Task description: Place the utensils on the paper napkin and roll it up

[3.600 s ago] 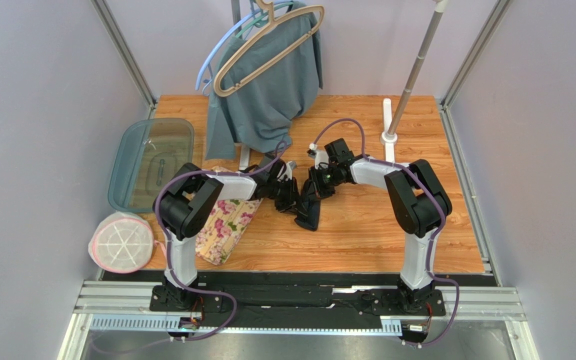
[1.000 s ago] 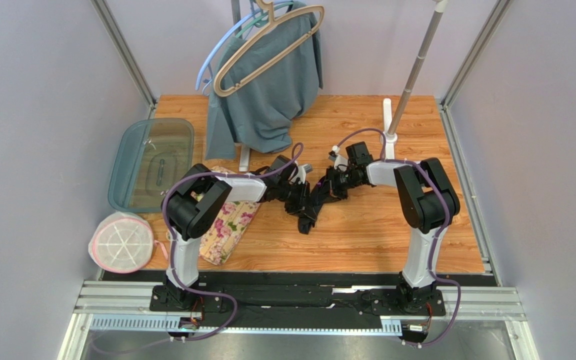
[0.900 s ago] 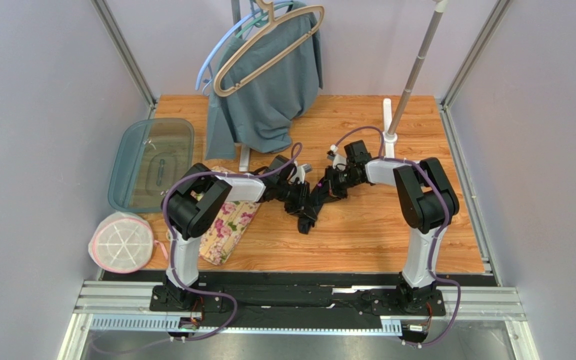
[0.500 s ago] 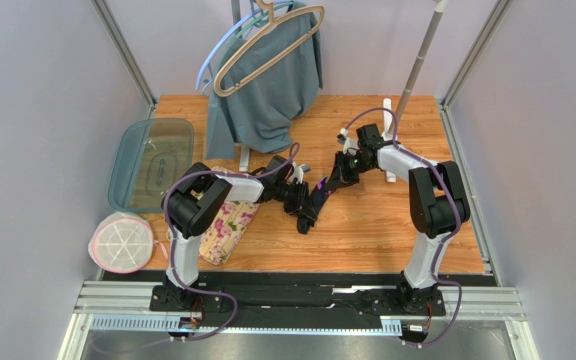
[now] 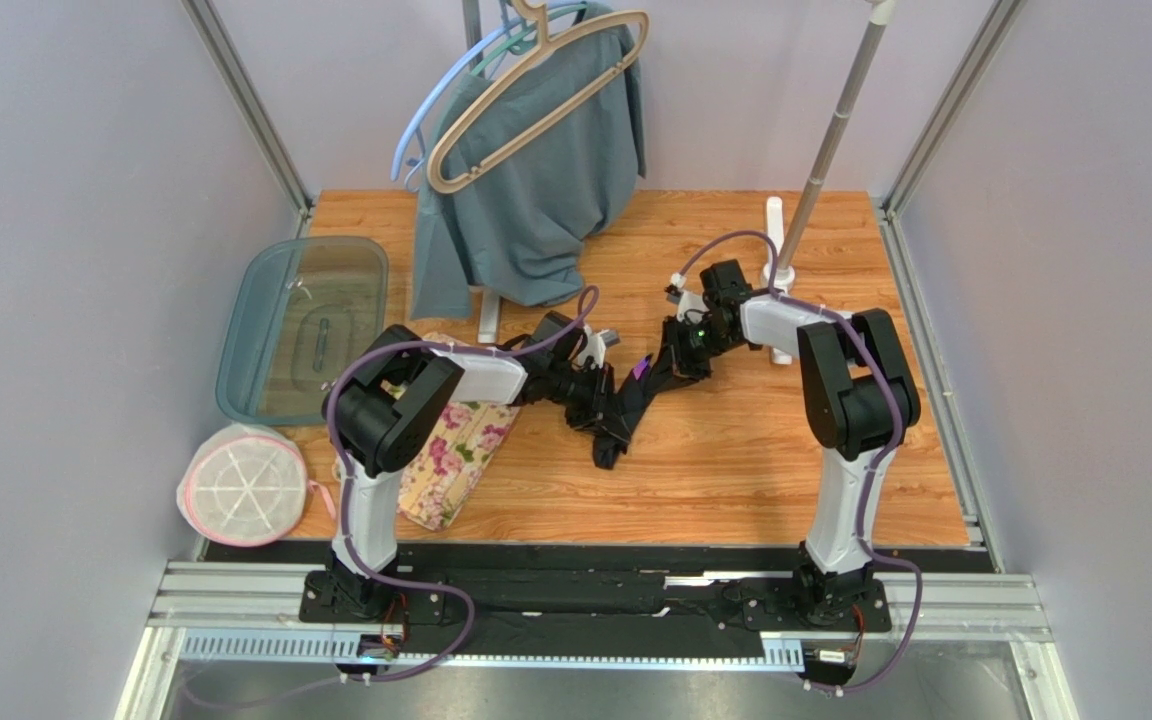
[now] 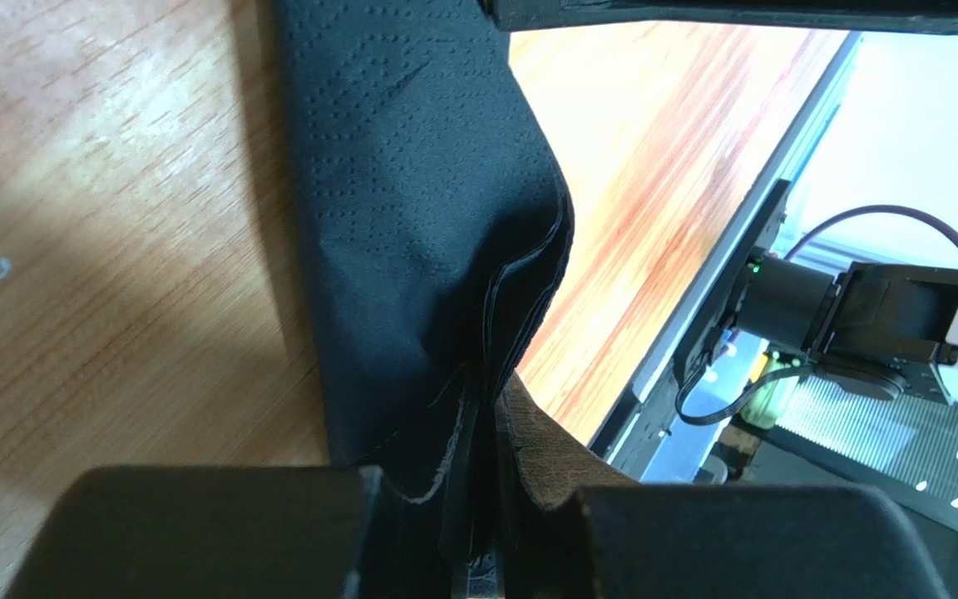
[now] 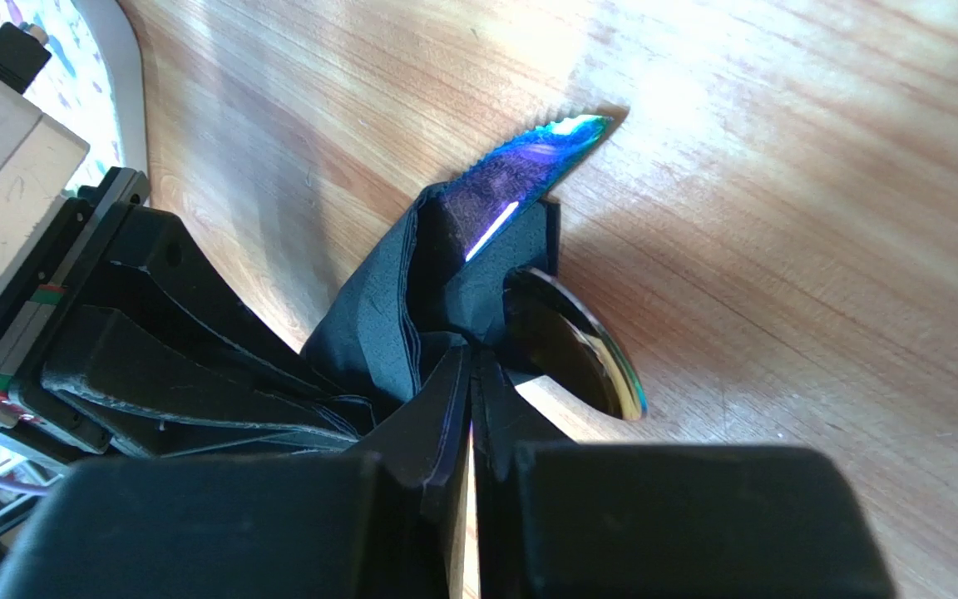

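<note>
The black paper napkin (image 5: pixel 621 413) lies folded into a narrow bundle on the wooden table, between my two grippers. My left gripper (image 5: pixel 594 396) is shut on its near end; in the left wrist view the napkin (image 6: pixel 422 200) runs up from between the closed fingers (image 6: pixel 322 524). My right gripper (image 5: pixel 675 357) is shut on a fold at the far end (image 7: pixel 384 318). Iridescent utensils stick out of that end: a serrated knife tip (image 7: pixel 532 162) and a spoon bowl (image 7: pixel 582 358). A purple tip shows in the top view (image 5: pixel 638 371).
A floral mat (image 5: pixel 455 443) lies under the left arm. A teal lidded container (image 5: pixel 301 323) and a round white and pink item (image 5: pixel 244 483) sit at the left edge. A grey-teal garment on hangers (image 5: pixel 537 165) and a pole stand (image 5: pixel 778 263) stand at the back.
My right gripper has moved up and to the right with the napkin's far end, then eased back a little. The bundle is stretched longer and a purple utensil tip now shows.
</note>
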